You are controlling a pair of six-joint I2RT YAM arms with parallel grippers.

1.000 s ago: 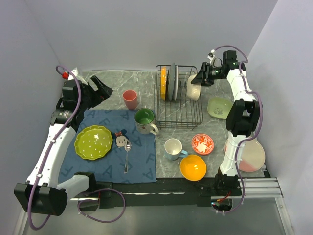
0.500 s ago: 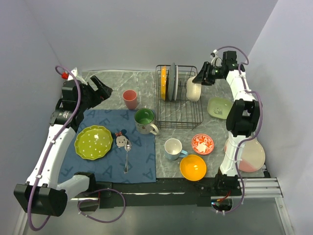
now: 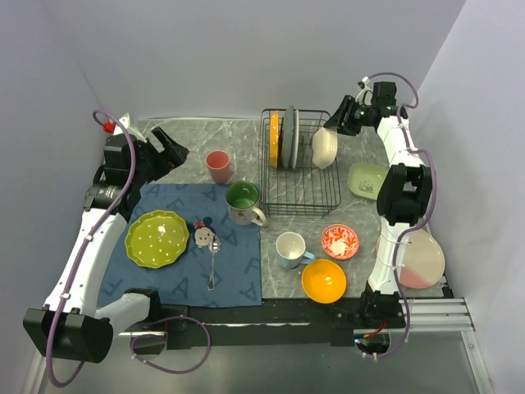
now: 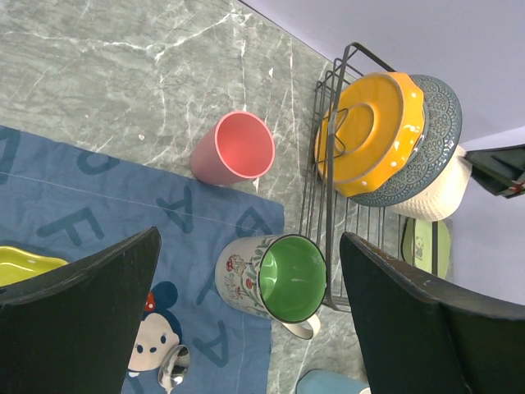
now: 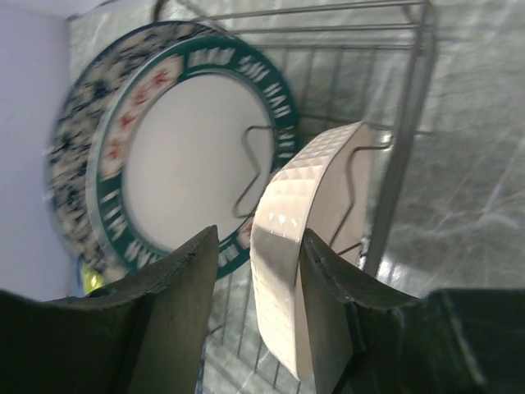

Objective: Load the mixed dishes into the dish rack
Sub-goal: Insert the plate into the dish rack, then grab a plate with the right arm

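Now: the cream bowl [image 3: 324,148] stands on edge in the dish rack [image 3: 308,190], at the rack's 2 o'clock corner, just right of the grey plate [image 3: 289,135] and the orange plate [image 3: 274,139]. The right gripper [image 3: 340,123] sits just above it, fingers spread either side of the rim, apparently not pinching. We judge this placement done. The next move calls for lifting clear without tipping the bowl. The left gripper [image 3: 174,152] hangs at 10 o'clock, spread wide and empty, near the pink cup [image 3: 217,164].
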